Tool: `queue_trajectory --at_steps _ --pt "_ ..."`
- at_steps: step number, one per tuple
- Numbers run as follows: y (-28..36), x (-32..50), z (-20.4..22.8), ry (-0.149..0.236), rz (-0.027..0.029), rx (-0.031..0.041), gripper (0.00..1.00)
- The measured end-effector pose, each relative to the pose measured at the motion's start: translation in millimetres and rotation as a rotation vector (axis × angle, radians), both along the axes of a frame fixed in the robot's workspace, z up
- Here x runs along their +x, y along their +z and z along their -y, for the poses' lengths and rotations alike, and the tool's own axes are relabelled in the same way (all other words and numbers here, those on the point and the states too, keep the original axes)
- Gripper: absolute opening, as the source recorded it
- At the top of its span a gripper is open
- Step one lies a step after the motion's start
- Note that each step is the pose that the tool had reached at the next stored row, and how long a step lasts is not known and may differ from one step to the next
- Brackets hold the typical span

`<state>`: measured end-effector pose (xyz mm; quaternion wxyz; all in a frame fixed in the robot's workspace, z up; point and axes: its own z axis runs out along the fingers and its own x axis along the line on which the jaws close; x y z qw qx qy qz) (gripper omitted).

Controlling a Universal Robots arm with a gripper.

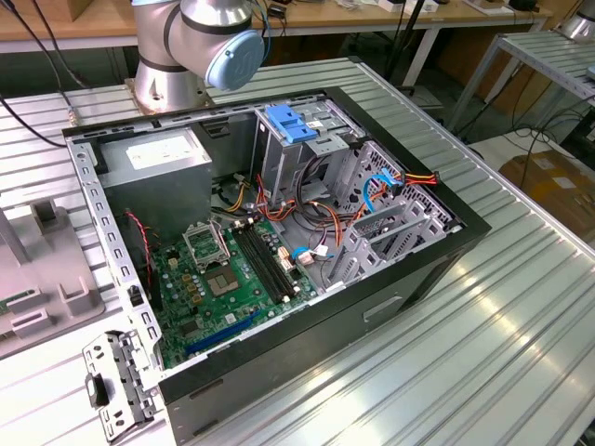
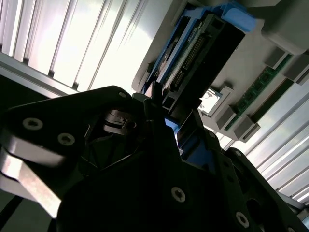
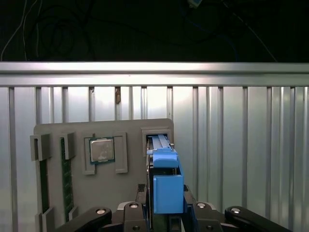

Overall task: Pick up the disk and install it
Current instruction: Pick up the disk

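The disk [image 3: 166, 159] stands on edge in a slot of a grey holder tray [image 3: 63, 133], with its light-blue rail facing the camera. In the first wrist view my gripper [image 3: 167, 200] straddles the near end of the disk, its dark fingers [image 3: 145, 195] pressed against both sides of the blue rail. The second wrist view shows the disk [image 2: 203, 53] from its connector side, running from the holder slot into my gripper [image 2: 171, 116]. The far end of the disk still sits in the slot.
An open computer case [image 1: 307, 353] lies on the ribbed metal table, with a green motherboard [image 1: 223, 279], a grey power supply [image 1: 158, 163] and a metal drive cage [image 1: 325, 139] topped by a blue bracket [image 1: 293, 123]. A processor chip [image 3: 101, 150] and memory sticks [image 3: 66, 174] share the holder.
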<state>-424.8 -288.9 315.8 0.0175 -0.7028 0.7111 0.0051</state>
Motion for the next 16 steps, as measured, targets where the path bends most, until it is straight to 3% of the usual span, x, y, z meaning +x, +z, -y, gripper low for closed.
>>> queue_trajectory --at_steps 16 --pt "6.7 0.0 0.0 0.000 0.0000 0.0001 0.37"
